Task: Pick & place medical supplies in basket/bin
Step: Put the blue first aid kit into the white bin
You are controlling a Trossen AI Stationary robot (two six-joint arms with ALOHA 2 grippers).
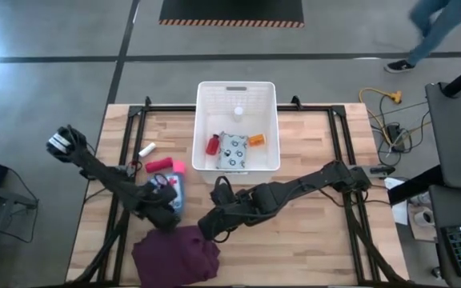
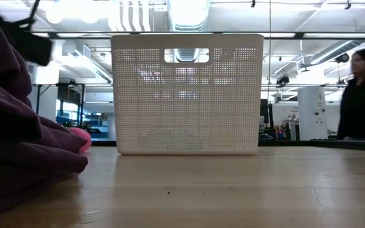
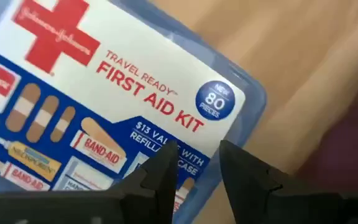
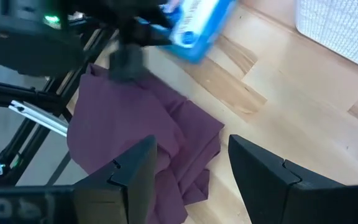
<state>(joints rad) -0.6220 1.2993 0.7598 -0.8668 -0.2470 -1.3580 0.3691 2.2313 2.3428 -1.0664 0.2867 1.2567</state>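
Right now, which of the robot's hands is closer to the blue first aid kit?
The left. Its hand is right at the first aid kit, fingers at the kit's edge. The right hand hangs open off to the side, over the purple cloth.

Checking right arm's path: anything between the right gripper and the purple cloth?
High view: nothing; right gripper sits at the edge of the purple cloth. Right wrist view shows open fingers over cloth and bare wood.
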